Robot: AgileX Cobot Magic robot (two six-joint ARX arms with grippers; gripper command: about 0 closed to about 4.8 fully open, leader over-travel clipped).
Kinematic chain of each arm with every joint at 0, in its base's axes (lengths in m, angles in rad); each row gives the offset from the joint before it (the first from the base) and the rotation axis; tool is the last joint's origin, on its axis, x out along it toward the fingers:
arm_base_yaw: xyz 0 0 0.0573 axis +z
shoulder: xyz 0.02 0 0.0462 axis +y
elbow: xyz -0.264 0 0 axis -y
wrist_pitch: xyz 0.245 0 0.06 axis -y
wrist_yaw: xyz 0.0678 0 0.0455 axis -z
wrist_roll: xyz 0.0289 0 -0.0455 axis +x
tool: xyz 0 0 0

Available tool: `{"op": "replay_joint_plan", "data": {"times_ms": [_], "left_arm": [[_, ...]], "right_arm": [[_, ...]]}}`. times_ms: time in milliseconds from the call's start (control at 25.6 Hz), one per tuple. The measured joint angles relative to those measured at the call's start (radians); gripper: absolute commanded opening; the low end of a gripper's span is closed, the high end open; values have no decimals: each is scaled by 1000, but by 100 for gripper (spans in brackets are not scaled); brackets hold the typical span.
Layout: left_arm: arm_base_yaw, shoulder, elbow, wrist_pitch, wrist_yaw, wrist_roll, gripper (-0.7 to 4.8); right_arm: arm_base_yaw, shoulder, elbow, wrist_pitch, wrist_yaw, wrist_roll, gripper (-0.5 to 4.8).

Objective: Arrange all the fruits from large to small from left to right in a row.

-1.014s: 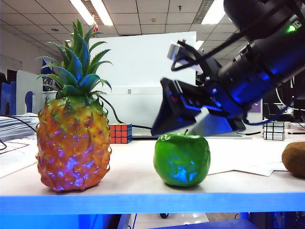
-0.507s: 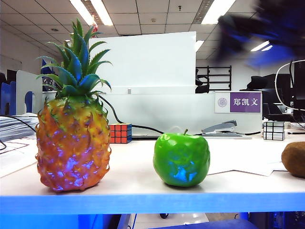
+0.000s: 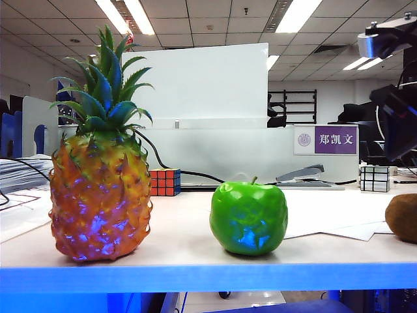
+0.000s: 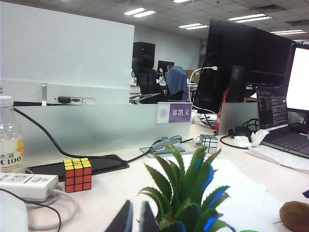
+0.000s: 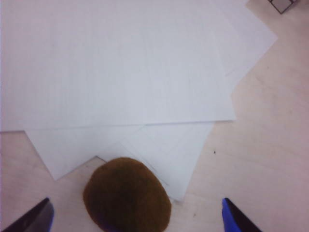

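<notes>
**benchrat:** Grippers first, since that's what you asked about. Right gripper (image 5: 135, 215) is spread wide, two blue-tinted fingertips (image 5: 36, 217) far apart with the kiwi (image 5: 126, 195) between them, nothing pinched. It hangs above the fruit looking down. In the exterior view that arm is only a dark lump up at the right edge. Left gripper (image 4: 134, 221) is parked at the back-left, just dark tips poking into its own camera, and I can't tell whether they're together or apart.

**solderjoe:** So how far along is the row?

**benchrat:** Pretty far, I'd say. Pineapple (image 3: 101, 195) stands upright on the left near the front edge of the table (image 3: 195, 274), green apple (image 3: 248, 217) sits in the middle, well apart from it, nobody touching either. Kiwi is over on the right, half cut off by the frame, lying on bare wood and touching the corner of some loose white paper sheets (image 5: 120, 72). Size order already reads right. What's left, my guess, is pulling the kiwi in line with the other two.

**solderjoe:** Anything in the way?

**benchrat:** Not really. Rubik's cube (image 3: 164, 182), stapler (image 3: 303, 176) and silver mirror cube (image 3: 374, 177) are all far back by the partition. Paper might slide, that's it.
</notes>
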Motion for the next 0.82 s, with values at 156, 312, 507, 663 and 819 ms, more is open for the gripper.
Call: {"op": "replay_joint_plan", "data": {"times_ms": [156,312,507,663,819], "left_arm": [[0,0,0,1,0,0,35],[0,0,0,12,0,0,35],[0,0,0,27,8,0,35],[0,0,0,27,14,0,35],[0,0,0,27,14,0,35]], "right_arm": [[0,0,-3,-13,7,15,479],[0,11,-13,-44,7,29,479],[0,73,-14,-54,7,37,479],[0,150,-14,-53,18,42,479],[-1,208,-14,-45,29,64,479]]}}
